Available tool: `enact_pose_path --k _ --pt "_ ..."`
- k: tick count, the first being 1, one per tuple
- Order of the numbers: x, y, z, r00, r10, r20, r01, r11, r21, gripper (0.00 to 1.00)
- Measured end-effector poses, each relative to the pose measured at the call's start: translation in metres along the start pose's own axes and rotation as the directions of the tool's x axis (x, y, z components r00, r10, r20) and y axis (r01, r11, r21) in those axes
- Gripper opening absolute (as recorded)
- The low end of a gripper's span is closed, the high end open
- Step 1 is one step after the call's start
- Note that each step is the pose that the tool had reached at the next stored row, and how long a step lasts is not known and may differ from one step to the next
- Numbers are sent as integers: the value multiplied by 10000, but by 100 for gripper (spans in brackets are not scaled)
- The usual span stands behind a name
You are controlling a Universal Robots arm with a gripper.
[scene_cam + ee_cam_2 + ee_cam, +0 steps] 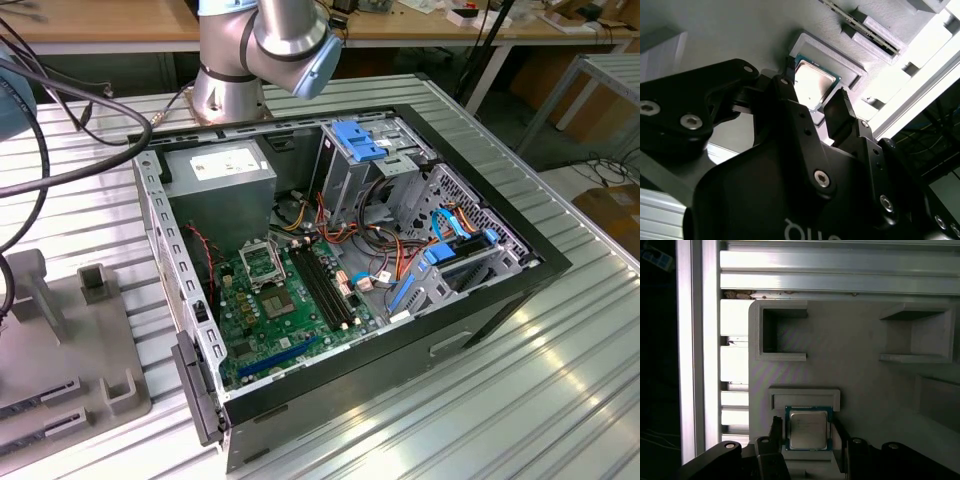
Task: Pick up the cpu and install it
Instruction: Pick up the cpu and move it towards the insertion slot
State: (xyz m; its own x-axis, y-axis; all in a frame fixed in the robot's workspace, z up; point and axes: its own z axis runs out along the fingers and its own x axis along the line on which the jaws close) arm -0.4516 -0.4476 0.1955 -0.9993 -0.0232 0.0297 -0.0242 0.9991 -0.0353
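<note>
Straddles the cpu (808, 429) (816, 85) with the gripper (806, 422) (813, 79) released, one finger just beside each of two opposite edges in both wrist views. Finds the cpu flat, silver top up, in a square recess of the grey holder (865, 355). Sets the holder at the exterior view's left of the open case (400, 370), with the socket (262, 265) inside.

The ribbed metal tabletop (540, 390) carries an open computer case (340, 400). A grey moulded tray (95, 345) lies at the exterior view's left, and the arm's base (228, 95) stands beyond the case.
</note>
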Motion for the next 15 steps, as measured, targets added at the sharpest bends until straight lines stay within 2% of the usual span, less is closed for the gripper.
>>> enact_pose_path --k 9,14,15 --pt "-2 0 7 10000 -48 9 48 10000 21 51" --pt "-11 0 6 10000 -46 5 46 9999 120 52" --pt "-14 0 6 10000 -44 5 44 9999 134 58"
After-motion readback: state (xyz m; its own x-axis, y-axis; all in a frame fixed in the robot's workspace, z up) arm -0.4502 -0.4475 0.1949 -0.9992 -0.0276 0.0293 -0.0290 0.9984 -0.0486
